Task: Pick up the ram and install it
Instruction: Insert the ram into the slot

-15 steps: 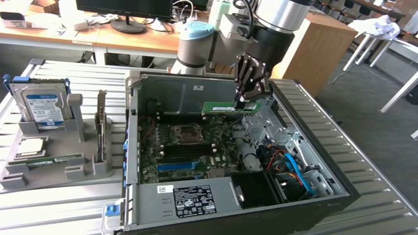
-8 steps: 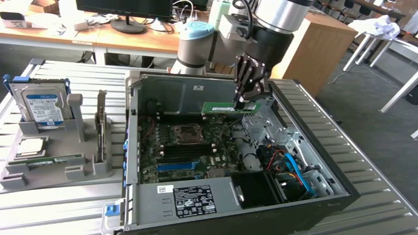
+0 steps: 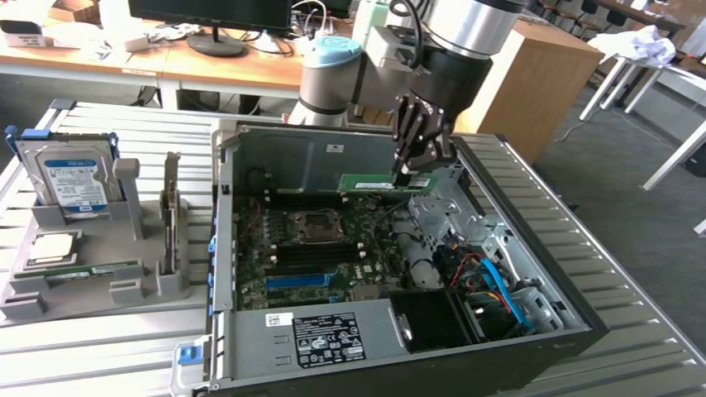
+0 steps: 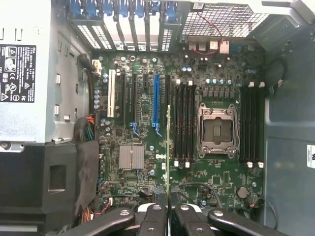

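The ram (image 3: 373, 183) is a thin green stick held level above the open computer case (image 3: 530, 248), toward its back wall. My gripper (image 3: 412, 175) comes down from above and is shut on it partway along. In the wrist view the ram (image 4: 168, 147) appears edge-on as a narrow green line running out from between my fingertips (image 4: 168, 209). It hangs over the motherboard (image 4: 142, 182), beside a bank of black memory slots (image 4: 183, 123) next to the empty processor socket (image 4: 216, 130). A second bank of slots (image 4: 251, 125) lies on the socket's other side.
A grey parts holder (image 3: 33, 302) stands at the exterior view's left with a hard drive (image 3: 69, 178), a square silver processor (image 3: 53, 248) and an upright dark card (image 3: 171, 211). The power supply (image 3: 320, 335) and cables (image 3: 491, 285) fill the case's near side.
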Motion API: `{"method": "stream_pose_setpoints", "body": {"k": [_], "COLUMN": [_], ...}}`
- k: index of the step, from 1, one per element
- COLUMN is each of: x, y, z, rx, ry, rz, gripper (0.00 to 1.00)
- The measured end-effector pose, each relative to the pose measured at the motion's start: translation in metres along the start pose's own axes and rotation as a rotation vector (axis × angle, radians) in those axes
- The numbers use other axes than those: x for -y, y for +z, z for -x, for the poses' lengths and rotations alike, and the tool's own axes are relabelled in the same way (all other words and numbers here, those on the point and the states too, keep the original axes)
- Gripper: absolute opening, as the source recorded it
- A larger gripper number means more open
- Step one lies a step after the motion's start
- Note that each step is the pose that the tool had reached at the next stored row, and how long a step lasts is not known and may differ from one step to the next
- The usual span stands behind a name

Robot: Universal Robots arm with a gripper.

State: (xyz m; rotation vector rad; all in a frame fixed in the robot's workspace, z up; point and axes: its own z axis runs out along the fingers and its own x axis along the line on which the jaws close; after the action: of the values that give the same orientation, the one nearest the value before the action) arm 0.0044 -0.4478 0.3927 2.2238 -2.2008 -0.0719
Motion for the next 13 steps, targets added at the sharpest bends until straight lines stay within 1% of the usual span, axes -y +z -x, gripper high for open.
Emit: {"method": "stream_pose_setpoints", "body": {"k": [13], "x": [-0.0027], "y": [0.0024], "z": [0.0000], "rx": [0.0000], "ry": [0.000], "rz": [0.0000], "gripper": [0.13]}}
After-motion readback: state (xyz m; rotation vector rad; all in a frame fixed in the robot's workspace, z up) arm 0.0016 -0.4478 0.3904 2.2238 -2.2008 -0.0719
